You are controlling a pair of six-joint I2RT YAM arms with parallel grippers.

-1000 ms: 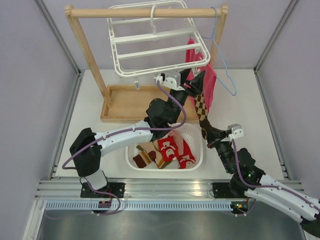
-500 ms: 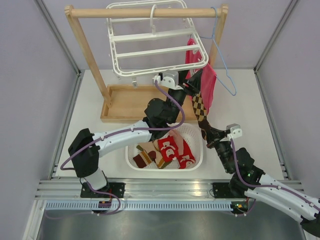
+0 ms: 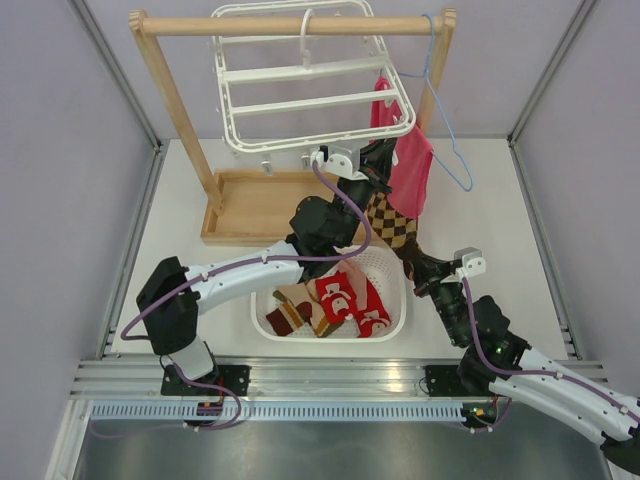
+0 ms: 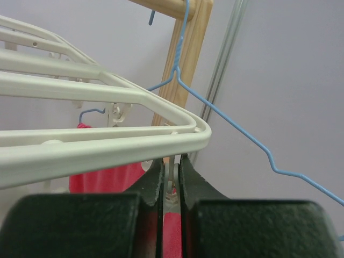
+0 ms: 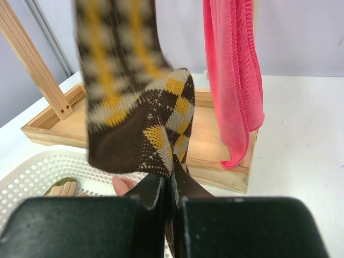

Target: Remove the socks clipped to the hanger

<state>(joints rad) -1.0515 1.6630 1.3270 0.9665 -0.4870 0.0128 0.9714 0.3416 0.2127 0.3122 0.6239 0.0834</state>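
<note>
At the far left of the white table stands the sloping post of a wooden rack, and its shallow tray base lies flat just right of the post's foot. Nearer the arms sits a white perforated basket. It holds loose socks, among them red ones with white marks and a brown striped one. The left arm reaches over the basket and up toward the hanger, a white frame hooked on the rack's top bar and tilted. Under the frame's right front corner the left gripper is pinched onto a small white clip, its jaws nearly together with the clip's thin plastic between them. Below that corner hangs the brown-and-cream diamond sock. In the top view its upper end is hidden behind the left gripper, so I cannot tell whether the clip still bites it. Its lower end runs down to the right gripper, which is clenched on the fabric just past the basket's right rear corner, with the sock folded above the fingertips. Just right of the sock a larger pink-red cloth hangs from the same side of the frame. Farther right a thin light-blue wire hanger dangles from the end of the top bar.
</note>
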